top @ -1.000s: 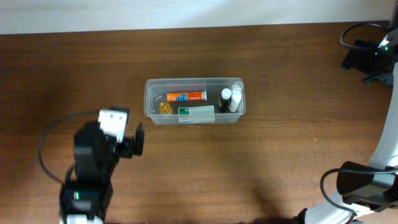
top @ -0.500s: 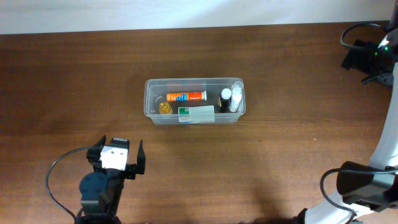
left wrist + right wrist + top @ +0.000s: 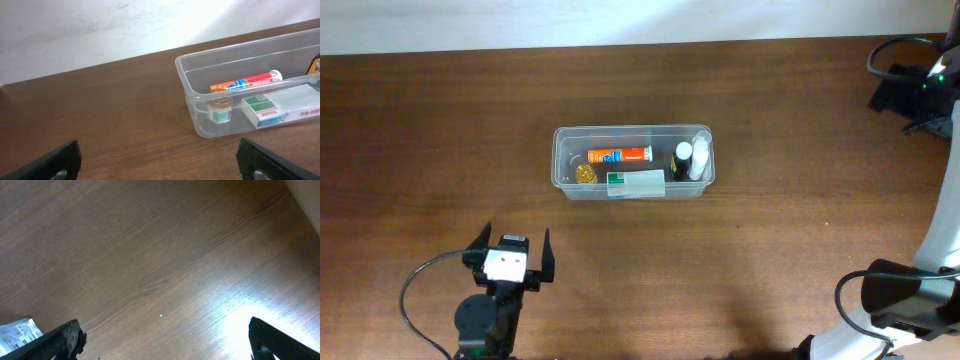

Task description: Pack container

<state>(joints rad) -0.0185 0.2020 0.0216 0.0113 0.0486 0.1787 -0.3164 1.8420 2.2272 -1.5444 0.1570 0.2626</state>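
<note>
The container (image 3: 561, 160) is a clear rectangular tub at the table's middle. It holds an orange tube (image 3: 620, 155), a gold-capped small jar (image 3: 584, 173), a white-and-green carton (image 3: 636, 183), a white-capped dark bottle (image 3: 682, 158) and a white bottle (image 3: 700, 155). My left gripper (image 3: 513, 245) is open and empty, near the front edge, well short and left of the tub. The left wrist view shows the container (image 3: 192, 100), tube (image 3: 245, 83) and carton (image 3: 280, 105) beyond the open jaws (image 3: 160, 167). My right gripper (image 3: 898, 92) is at the far right; its jaws (image 3: 167, 345) are open over bare wood.
The brown wooden table (image 3: 770, 260) ends at a pale wall along the back. Black cables loop beside the left arm (image 3: 410, 290) and at the far right corner (image 3: 890, 55). A white crinkled scrap (image 3: 15, 330) shows at the right wrist view's lower left.
My left arm has drawn back toward the table's front edge, away from the container, with its jaws still open. The right arm and the container have not moved.
</note>
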